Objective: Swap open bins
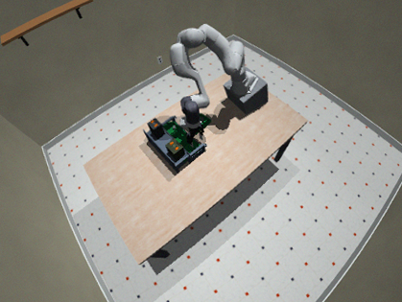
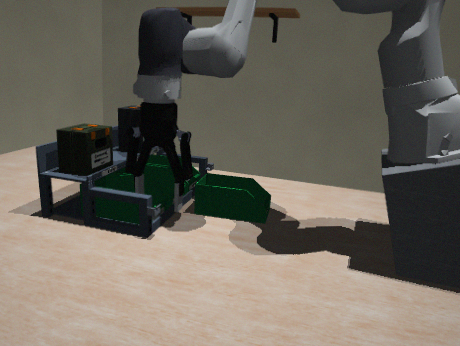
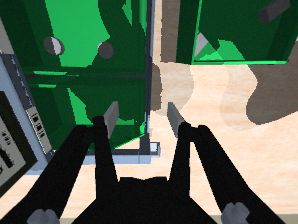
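Observation:
A grey-blue shelf (image 2: pixel 117 192) stands on the table and holds green open bins. In the wrist view one shelf bin (image 3: pixel 80 42) holds two round parts. The bin beside it (image 3: pixel 92 107) shows no parts. Another green bin (image 2: pixel 232 197) stands on the table right beside the shelf; in the wrist view (image 3: pixel 240 30) a grey part lies in it. My gripper (image 3: pixel 143 108) points down at the shelf's edge, partly open. One finger is inside the partless bin and the other is outside over the table, so they straddle the bin's wall and the shelf's rail. It also shows in the side view (image 2: pixel 157 175).
Two dark boxes (image 2: pixel 85 147) (image 2: pixel 129 120) stand on the shelf's top board, close to my left finger. The robot's grey base block (image 2: pixel 425 220) stands at the right of the table. A wooden wall shelf (image 1: pixel 45 20) hangs far off.

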Available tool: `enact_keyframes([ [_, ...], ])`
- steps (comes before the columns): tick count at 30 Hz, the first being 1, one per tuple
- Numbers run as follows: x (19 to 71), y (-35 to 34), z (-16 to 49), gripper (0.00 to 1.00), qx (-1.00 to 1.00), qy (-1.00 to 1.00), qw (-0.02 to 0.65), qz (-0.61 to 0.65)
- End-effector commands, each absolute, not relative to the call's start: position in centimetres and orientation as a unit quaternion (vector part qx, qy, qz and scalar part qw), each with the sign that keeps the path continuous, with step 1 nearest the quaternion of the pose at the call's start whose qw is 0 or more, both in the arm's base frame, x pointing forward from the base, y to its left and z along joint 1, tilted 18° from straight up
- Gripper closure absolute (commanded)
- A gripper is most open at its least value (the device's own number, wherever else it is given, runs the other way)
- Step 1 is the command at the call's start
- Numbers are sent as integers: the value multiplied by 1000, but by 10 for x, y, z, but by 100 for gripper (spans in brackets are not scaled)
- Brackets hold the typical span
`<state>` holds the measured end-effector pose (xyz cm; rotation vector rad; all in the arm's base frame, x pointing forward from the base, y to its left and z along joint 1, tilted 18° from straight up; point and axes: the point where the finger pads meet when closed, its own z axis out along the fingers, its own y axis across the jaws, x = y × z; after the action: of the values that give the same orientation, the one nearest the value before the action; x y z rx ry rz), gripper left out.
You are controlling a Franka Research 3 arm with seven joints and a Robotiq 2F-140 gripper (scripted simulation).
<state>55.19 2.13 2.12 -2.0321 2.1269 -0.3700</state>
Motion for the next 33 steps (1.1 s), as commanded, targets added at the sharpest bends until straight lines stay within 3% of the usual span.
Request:
enact_keyframes([
  [1,554,22,22,43,-681,716,91,-125],
  [3,554,22,22,43,-681,716,91,-125],
  [4,554,22,22,100,-681,716,91,-125],
  [33,554,22,22,100,-681,716,91,-125],
])
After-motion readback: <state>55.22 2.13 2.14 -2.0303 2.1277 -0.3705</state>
